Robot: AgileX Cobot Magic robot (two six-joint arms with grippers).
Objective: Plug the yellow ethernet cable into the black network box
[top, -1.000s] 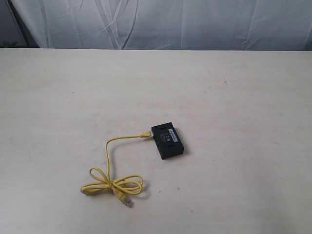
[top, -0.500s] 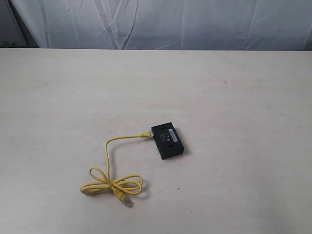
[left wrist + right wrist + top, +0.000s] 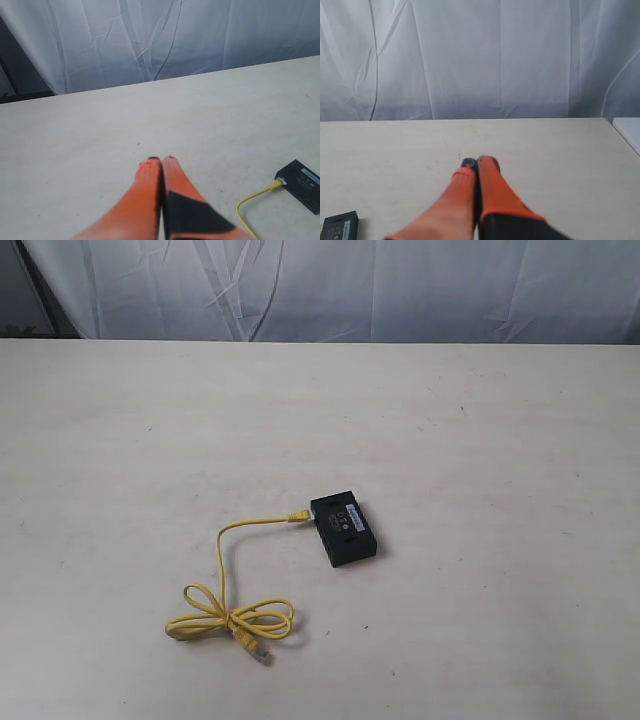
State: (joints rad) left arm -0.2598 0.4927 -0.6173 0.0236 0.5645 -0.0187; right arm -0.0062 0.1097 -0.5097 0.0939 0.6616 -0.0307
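Both arms hang clear above the pale table [image 3: 450, 420]: the left gripper [image 3: 161, 162] has its orange fingers pressed together on nothing, and the right gripper [image 3: 474, 162] is closed and empty too. The black network box [image 3: 343, 531] lies flat near the table's middle. The yellow ethernet cable [image 3: 232, 620] loops beside it, one plug touching the box's side, though I can't tell whether it is seated, and the other plug lies free by the coil.

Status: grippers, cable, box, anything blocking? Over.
Both shut, empty: left gripper, right gripper. One plug of yellow ethernet cable against black network box side, seating unclear; other end loose by the coil. Nothing blocking.
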